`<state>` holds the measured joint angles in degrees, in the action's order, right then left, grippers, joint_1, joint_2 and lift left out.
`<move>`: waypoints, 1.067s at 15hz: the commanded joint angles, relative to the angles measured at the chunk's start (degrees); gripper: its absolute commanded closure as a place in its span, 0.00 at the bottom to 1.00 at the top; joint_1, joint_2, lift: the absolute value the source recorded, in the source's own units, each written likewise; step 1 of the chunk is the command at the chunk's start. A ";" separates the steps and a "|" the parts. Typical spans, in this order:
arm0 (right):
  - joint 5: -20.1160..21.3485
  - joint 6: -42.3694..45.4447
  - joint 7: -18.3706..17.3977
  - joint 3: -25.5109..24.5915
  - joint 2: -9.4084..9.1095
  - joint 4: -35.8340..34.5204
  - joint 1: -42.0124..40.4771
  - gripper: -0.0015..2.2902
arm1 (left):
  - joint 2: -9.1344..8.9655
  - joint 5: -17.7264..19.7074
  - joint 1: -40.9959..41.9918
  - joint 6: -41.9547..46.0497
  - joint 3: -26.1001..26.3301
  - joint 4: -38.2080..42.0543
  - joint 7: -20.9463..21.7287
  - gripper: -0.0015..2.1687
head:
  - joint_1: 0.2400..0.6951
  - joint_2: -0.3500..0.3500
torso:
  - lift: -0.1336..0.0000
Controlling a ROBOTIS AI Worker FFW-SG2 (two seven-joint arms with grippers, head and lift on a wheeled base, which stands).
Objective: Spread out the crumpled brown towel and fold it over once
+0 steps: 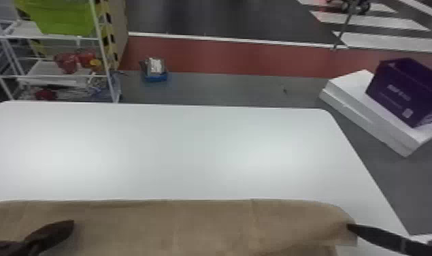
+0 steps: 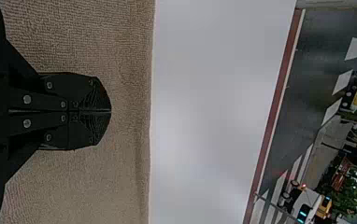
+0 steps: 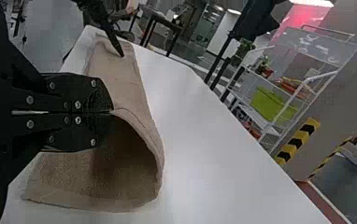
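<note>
Towel (image 1: 198, 224) edge sits pinched in right hand (image 1: 350, 227), left hand (image 1: 70, 224) clenched (table (image 1: 191, 149) extends beyond).

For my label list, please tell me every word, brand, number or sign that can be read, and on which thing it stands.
No text can be quoted.
Purple box: white print on its side, too blurred to read.
Brown towel: no text on the parts in view.
</note>
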<state>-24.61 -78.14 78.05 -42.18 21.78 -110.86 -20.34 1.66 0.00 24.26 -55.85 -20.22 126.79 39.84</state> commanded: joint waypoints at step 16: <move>8.35 12.61 -4.22 -6.34 2.75 7.15 0.04 0.02 | -0.17 0.27 0.27 -0.01 1.33 1.18 0.95 0.87 | 1.00 0.05 | 0.08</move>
<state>-16.82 -65.68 74.12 -46.77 25.17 -101.99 -20.33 1.49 0.05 24.46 -55.86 -19.36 127.70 40.70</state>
